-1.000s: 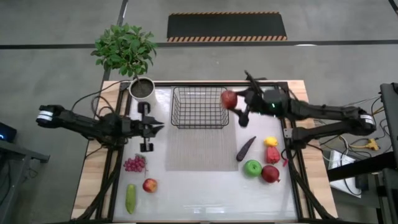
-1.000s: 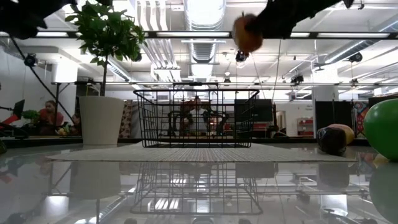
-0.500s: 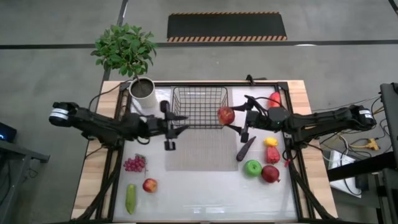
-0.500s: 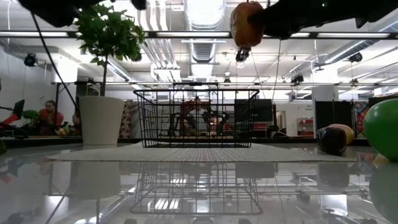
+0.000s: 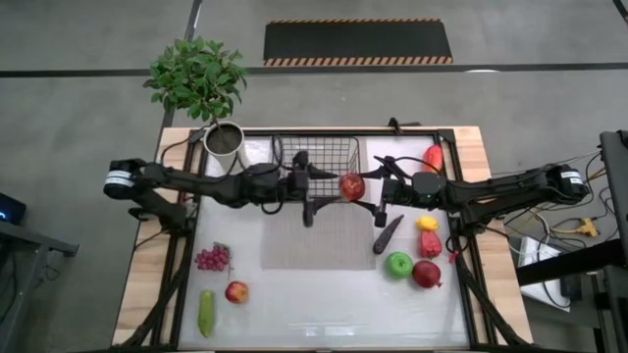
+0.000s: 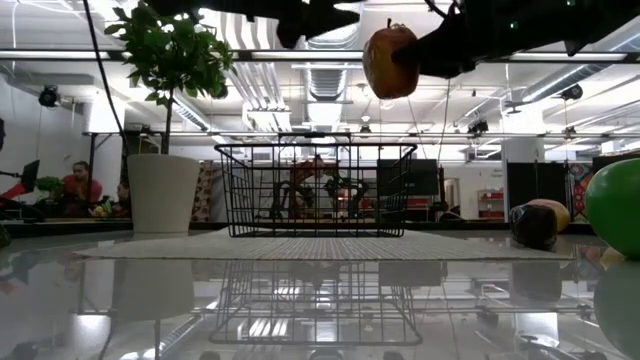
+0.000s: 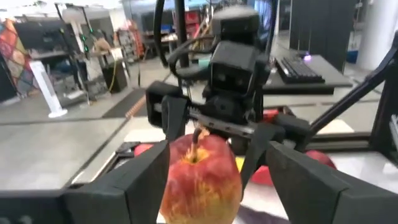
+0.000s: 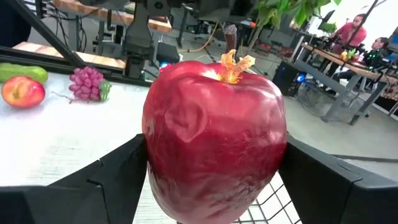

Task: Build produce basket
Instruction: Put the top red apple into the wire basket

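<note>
High view first: your right gripper (image 5: 359, 188) pinches a red apple (image 5: 351, 185) between its fingers, holding it in the air at the basket's (image 5: 316, 157) near right corner, above the woven mat (image 5: 316, 235). Your left gripper (image 5: 312, 186) reaches in from the other side over the basket's near edge, its fingers spread on either side of that same apple; in the left wrist view they flank the fruit, though you can't quite tell whether they touch it. From the low view, the apple hangs well above the basket rim. Your remaining produce lies on the surface: grapes (image 5: 212, 258), a cucumber (image 5: 206, 312) and a second red apple (image 5: 236, 291) at the left; an eggplant (image 5: 388, 234), a green apple (image 5: 398, 264), a yellow lemon (image 5: 428, 224) and more red pieces at the right. A potted plant (image 5: 200, 80) stands at the far left corner.
</note>
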